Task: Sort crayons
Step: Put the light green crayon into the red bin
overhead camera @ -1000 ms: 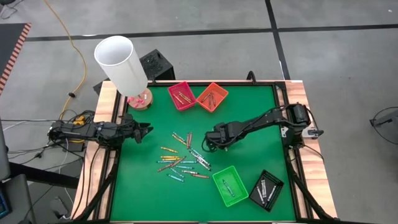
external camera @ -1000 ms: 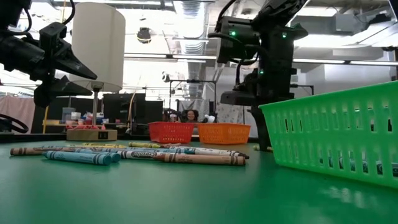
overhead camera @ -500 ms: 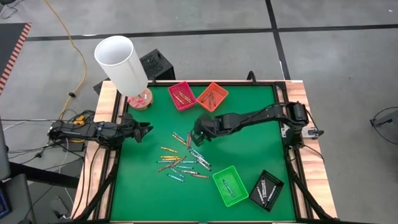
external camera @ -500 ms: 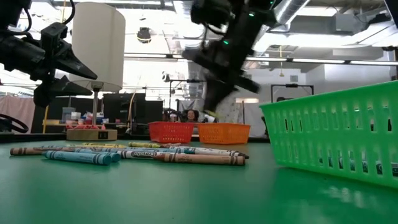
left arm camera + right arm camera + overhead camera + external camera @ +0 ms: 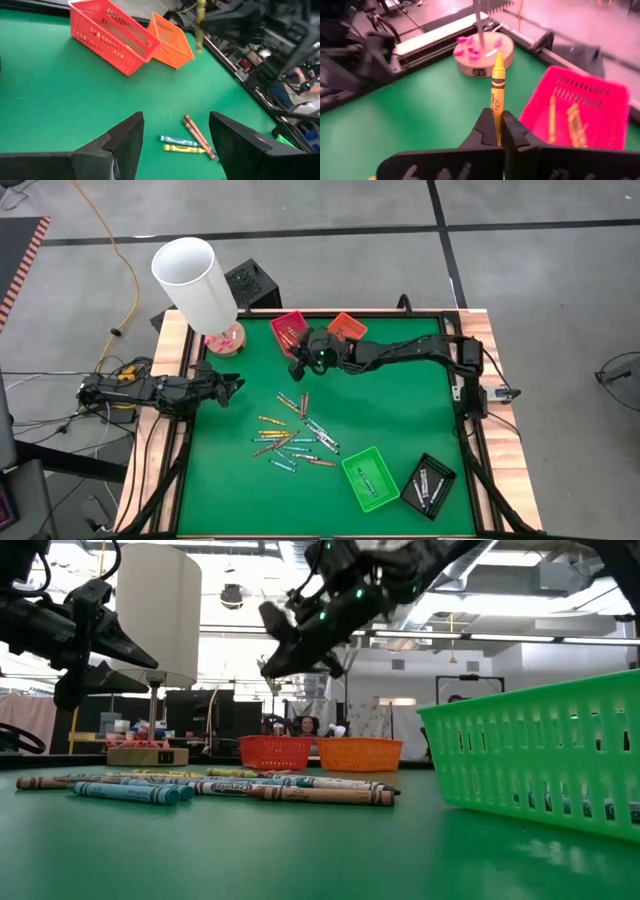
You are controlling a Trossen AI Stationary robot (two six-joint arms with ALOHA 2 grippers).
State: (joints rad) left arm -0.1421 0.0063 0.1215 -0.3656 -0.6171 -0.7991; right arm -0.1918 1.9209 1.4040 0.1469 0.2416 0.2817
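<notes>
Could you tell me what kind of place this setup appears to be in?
It looks like a robotics lab or workshop: the green table stands on a bare grey floor marked with tape, a yellow cable trails across it, and exposed ceiling ducts show overhead.

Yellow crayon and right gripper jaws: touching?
Touching. The right wrist view shows the yellow crayon pinched between the right gripper jaws, standing out ahead of them, beside the pink tray.
</notes>
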